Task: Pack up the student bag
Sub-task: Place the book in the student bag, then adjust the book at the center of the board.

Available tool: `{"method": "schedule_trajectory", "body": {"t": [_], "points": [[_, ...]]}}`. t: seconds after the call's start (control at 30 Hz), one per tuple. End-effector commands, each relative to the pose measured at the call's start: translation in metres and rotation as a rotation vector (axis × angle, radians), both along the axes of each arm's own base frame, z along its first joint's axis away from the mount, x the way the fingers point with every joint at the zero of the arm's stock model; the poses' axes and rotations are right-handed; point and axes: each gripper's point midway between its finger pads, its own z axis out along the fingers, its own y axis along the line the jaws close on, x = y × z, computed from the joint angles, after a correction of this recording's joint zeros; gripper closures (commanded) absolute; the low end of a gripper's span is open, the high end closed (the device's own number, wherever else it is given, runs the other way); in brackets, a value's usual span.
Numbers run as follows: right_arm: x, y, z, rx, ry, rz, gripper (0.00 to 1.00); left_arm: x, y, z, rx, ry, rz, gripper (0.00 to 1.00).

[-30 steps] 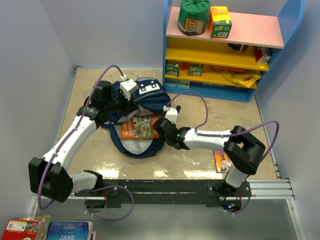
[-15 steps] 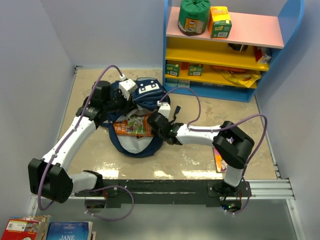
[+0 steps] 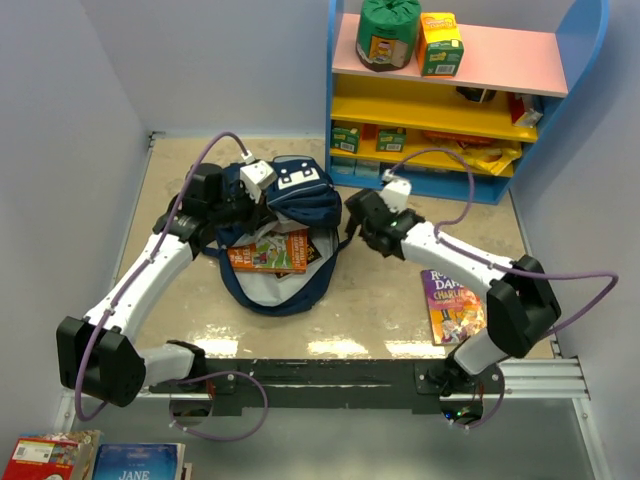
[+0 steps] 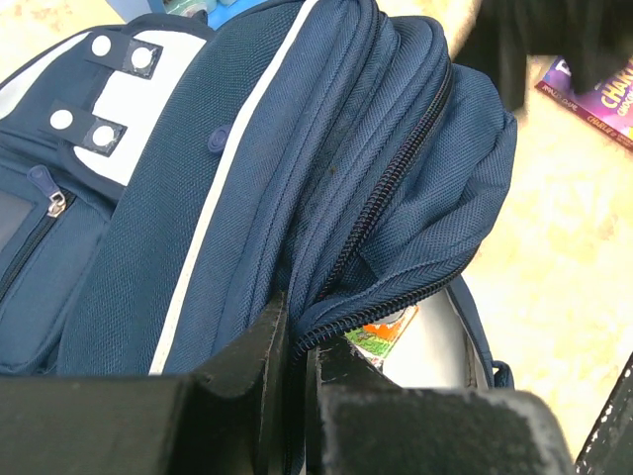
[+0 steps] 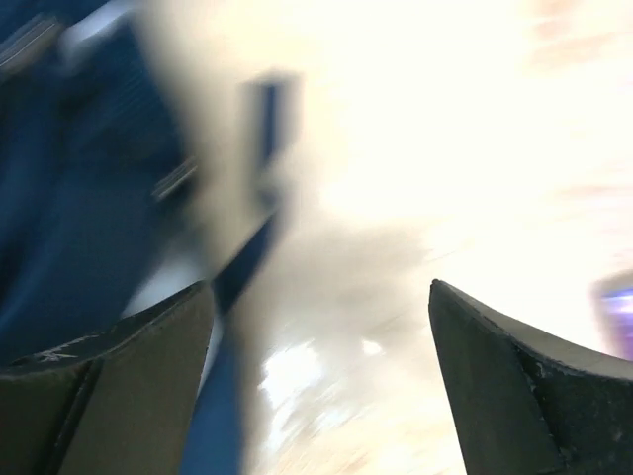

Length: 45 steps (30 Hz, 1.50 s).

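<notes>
Navy blue fabric student bag with white patches [image 3: 300, 195], centre-left on the beige surface [image 3: 380, 310]: 1 claw gripping, 1 claw free.
Nearest, by the right arm, a purple paperback book [image 3: 455, 300] lies flat. The bag's mouth faces the arms, with an orange picture book [image 3: 268, 252] showing inside. The left claw [image 4: 297, 341] is narrow, pinching the zipped flap edge. The right claw [image 5: 321, 386] stands wide and empty, just right of the bag. Farthest stands a blue shelf unit [image 3: 480, 55].

Top camera looks down from behind; the left wrist camera closely faces the student bag [image 4: 247, 168], the right (blurred) mostly bare surface.
</notes>
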Motion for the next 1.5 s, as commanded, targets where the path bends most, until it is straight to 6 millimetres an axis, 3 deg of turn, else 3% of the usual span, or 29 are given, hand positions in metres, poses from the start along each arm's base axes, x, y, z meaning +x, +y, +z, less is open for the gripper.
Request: {"method": "schedule_trajectory", "body": {"t": [0.0,0.07,0.1,0.17,0.2,0.27,0.37,0.57,0.83,1.1,1.2,1.33,1.47], "points": [[-0.006,-0.106,-0.014,-0.150,0.161,-0.266,0.08,0.004,-0.011,0.034,-0.059,-0.131,-0.048,1.00],[-0.009,-0.129,-0.021,-0.109,0.180,-0.306,0.08,0.003,-0.011,0.031,-0.057,-0.125,-0.050,1.00],[-0.006,-0.154,-0.015,-0.071,0.172,-0.366,0.08,0.003,-0.011,0.031,-0.057,-0.126,-0.051,1.00],[-0.005,-0.173,-0.020,-0.026,0.194,-0.396,0.08,0.002,-0.011,0.029,-0.057,-0.122,-0.055,1.00],[-0.004,-0.196,-0.022,-0.021,0.207,-0.452,0.09,0.002,-0.012,0.029,-0.058,-0.121,-0.061,1.00],[-0.005,-0.220,-0.032,-0.030,0.265,-0.513,0.11,0.001,-0.013,0.030,-0.061,-0.121,-0.068,1.00],[-0.008,-0.241,-0.044,-0.064,0.336,-0.577,0.12,0.000,-0.014,0.032,-0.061,-0.127,-0.080,1.00],[-0.011,-0.256,-0.074,-0.083,0.435,-0.645,0.14,0.000,-0.018,0.029,-0.056,-0.128,-0.119,1.00],[-0.017,-0.256,-0.084,-0.100,0.526,-0.671,0.14,0.001,-0.022,0.020,-0.043,-0.141,-0.168,1.00],[-0.043,-0.247,-0.085,-0.094,0.566,-0.645,0.16,0.001,-0.022,0.017,-0.021,-0.154,-0.201,1.00],[-0.052,-0.229,-0.094,-0.095,0.594,-0.594,0.19,0.001,-0.022,0.014,-0.021,-0.147,-0.206,1.00],[-0.061,-0.189,-0.107,-0.144,0.632,-0.492,0.23,0.002,-0.020,0.015,-0.019,-0.151,-0.199,1.00],[-0.064,-0.173,-0.118,-0.129,0.643,-0.462,0.33,0.004,-0.018,0.020,-0.027,-0.160,-0.189,1.00]]}}
